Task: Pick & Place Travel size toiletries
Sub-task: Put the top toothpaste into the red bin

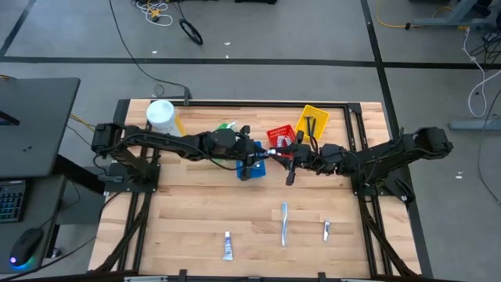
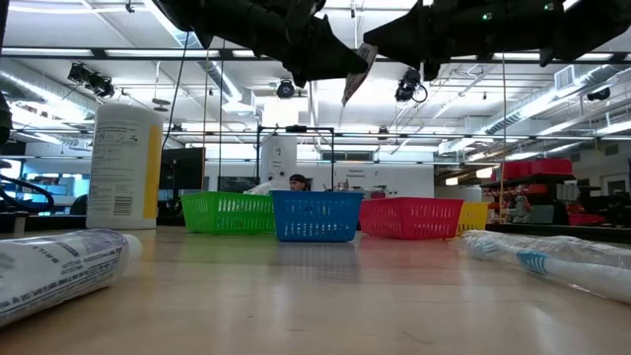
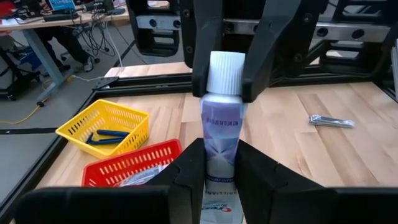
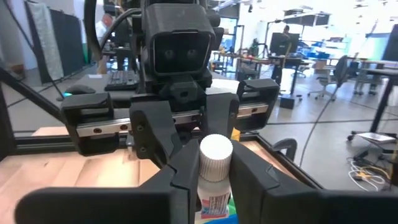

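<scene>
A small silver-violet tube (image 3: 221, 134) with a white ribbed cap (image 4: 216, 149) is held in the air between both grippers, just right of the blue basket (image 1: 250, 169). My left gripper (image 3: 221, 158) reaches in from the table's left and is shut on the tube's lower body. My right gripper (image 4: 216, 168) reaches in from the right and is shut on the cap end. In the low view the tube (image 2: 357, 71) hangs tilted, high above the baskets. My left gripper pinches the tube's lower body (image 3: 219, 163) between its two fingers, coming level from the table's left, along the tube. The tube is lifted clear of the table. My right gripper pinches the white cap (image 3: 225, 73) between its two fingers (image 3: 200, 68), coming from the table's right, facing the other gripper.
Green (image 2: 229, 212), blue (image 2: 317, 215), red (image 2: 409, 217) and yellow (image 1: 311, 121) baskets stand at mid-table; the yellow one holds blue razors (image 3: 107, 135). A white canister (image 1: 162, 116) stands far left. On the near table lie a tube (image 1: 228, 247), a toothbrush (image 1: 283, 223) and a small silver nail clipper.
</scene>
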{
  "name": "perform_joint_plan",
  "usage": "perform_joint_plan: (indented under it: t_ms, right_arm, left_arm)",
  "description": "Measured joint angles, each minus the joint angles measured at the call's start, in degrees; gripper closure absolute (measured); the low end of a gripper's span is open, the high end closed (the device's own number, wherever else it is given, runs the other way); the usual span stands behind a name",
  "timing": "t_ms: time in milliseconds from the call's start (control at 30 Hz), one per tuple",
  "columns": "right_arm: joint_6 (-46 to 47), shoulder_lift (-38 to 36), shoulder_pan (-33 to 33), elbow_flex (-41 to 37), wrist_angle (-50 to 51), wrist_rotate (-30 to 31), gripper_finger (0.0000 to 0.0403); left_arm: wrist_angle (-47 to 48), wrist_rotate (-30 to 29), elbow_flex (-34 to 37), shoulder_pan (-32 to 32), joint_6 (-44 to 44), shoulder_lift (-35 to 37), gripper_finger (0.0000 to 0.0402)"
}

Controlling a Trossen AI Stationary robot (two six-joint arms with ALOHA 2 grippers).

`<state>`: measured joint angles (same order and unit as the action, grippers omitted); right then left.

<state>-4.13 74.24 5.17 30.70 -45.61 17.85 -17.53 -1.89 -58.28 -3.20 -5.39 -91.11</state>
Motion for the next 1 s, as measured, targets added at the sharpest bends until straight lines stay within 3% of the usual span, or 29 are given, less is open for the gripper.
perform_joint_plan:
  t_ms: [300,500,667,833,1000]
  right_arm:
    - [-0.4,0.0,0.0,0.0,0.3,0.8,0.0338]
    - [-0.5,0.0,-0.1,0.0,2.2,1.8,0.034]
    - [0.3,0.0,-0.9,0.0,7.7,9.5,0.034]
    - [9.5,0.0,-4.4,0.0,17.9,21.7,0.034]
    - [17.1,0.1,-9.5,0.0,27.0,18.9,0.034]
  left_arm:
    - [0.1,-0.5,0.0,0.0,0.7,0.0,0.0319]
    - [0.5,-4.7,0.0,0.0,1.4,0.0,0.03]
    - [2.6,-7.6,-0.1,0.0,1.8,0.0,0.0259]
    - [5.9,-10.2,-0.1,0.0,2.6,0.0,0.0227]
    - [6.1,-10.0,-0.1,0.0,4.8,0.0,0.0217]
